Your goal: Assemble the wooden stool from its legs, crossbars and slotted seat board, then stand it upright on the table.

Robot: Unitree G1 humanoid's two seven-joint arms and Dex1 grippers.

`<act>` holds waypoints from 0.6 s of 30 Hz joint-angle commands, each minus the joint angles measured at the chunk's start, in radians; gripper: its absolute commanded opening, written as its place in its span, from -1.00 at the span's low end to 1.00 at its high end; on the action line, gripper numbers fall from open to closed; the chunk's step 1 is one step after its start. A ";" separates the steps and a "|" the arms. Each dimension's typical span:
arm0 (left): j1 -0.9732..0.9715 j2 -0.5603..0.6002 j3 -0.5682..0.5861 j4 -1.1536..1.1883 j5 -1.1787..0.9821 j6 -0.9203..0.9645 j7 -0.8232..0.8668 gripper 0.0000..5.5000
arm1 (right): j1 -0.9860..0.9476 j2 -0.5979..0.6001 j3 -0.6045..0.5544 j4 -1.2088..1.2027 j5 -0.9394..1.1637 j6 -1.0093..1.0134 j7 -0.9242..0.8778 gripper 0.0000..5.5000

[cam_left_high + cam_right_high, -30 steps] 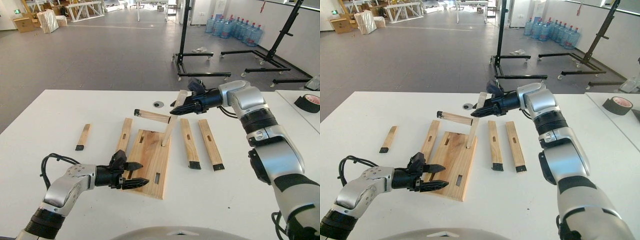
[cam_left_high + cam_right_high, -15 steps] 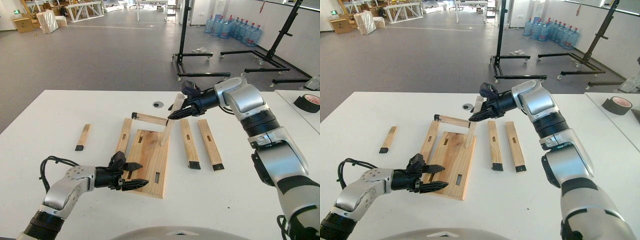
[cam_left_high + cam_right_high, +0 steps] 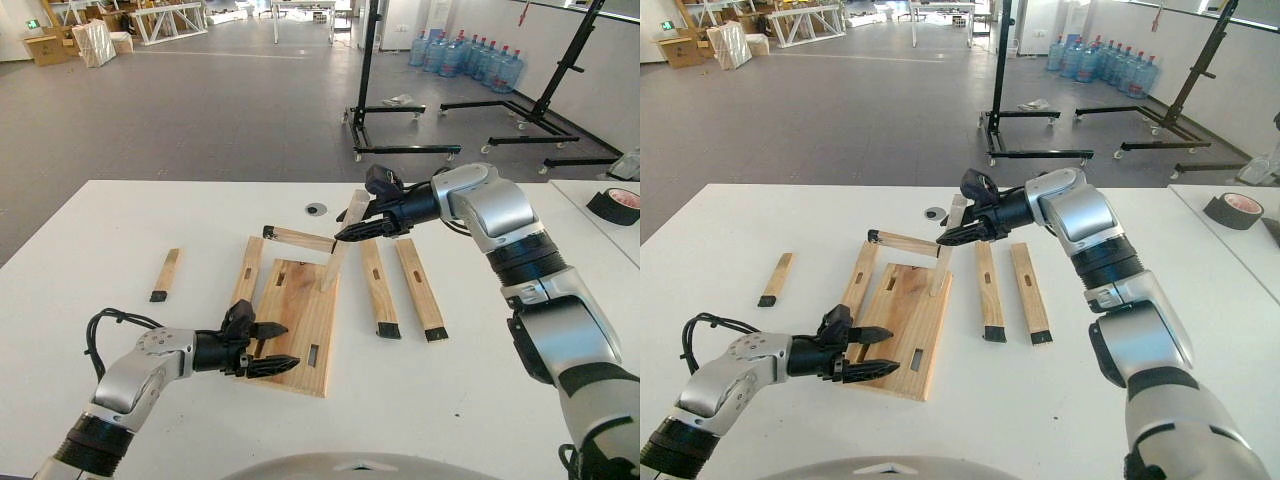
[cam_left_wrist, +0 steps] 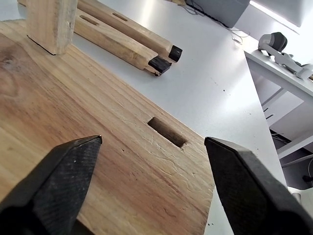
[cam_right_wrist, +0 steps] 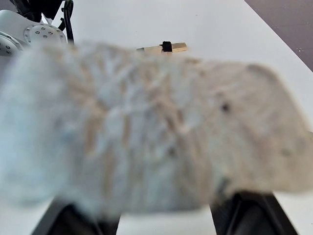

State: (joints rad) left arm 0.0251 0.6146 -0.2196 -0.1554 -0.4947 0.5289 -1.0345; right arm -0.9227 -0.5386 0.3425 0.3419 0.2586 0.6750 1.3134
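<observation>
While most of the stool lies in loose pieces on the white tabletop (image 3: 480, 390), the assembly looks barely begun. Farthest left, a short crossbar (image 3: 166, 272) lies alone, well apart from the rest. Next comes a slotted leg (image 3: 247, 270), flat and just beside the left edge of the seat board (image 3: 312, 305). The left gripper (image 3: 290, 344) sits at the board's near left corner with its jaws spread wide over the wood, gripping nothing, and an empty slot (image 4: 167, 132) shows between them. Whether they press on the board I cannot tell. A second crossbar (image 3: 300, 237) juts from a tilted leg, raised off the table. At the board's far right corner that tilted leg (image 3: 333, 268) stands with its foot at a slot, and the right gripper (image 3: 340, 235) has its jaws closed on it partway up. Further right, a third leg (image 3: 375, 288) and a fourth leg (image 3: 420, 290) lie flat side by side. By my reading, one leg is being seated and is not evidently home. Three legs and one crossbar remain to be fitted, then the stool must be stood upright.
</observation>
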 commanded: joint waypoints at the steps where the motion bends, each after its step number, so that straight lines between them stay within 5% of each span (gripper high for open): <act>1: 0.057 0.024 -0.049 0.026 0.018 0.150 0.043 0.40 | 0.207 0.039 0.143 0.015 -0.056 0.057 -0.017 -0.26; 5: 0.060 0.037 -0.055 0.015 0.016 0.160 0.052 0.40 | 0.210 0.030 0.136 -0.001 -0.048 0.021 -0.026 -0.26; 15: 0.063 0.054 -0.057 -0.019 0.008 0.167 0.076 0.40 | 0.193 0.020 0.025 0.000 -0.022 0.015 -0.059 0.53; 18: 0.064 0.056 -0.053 -0.029 0.001 0.176 0.086 0.40 | 0.218 -0.005 -0.039 -0.068 0.005 0.016 -0.070 0.55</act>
State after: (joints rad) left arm 0.0330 0.6454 -0.2293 -0.2276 -0.5413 0.6177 -0.9871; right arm -0.7133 -0.5198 0.3413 0.3189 0.2484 0.6957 1.2539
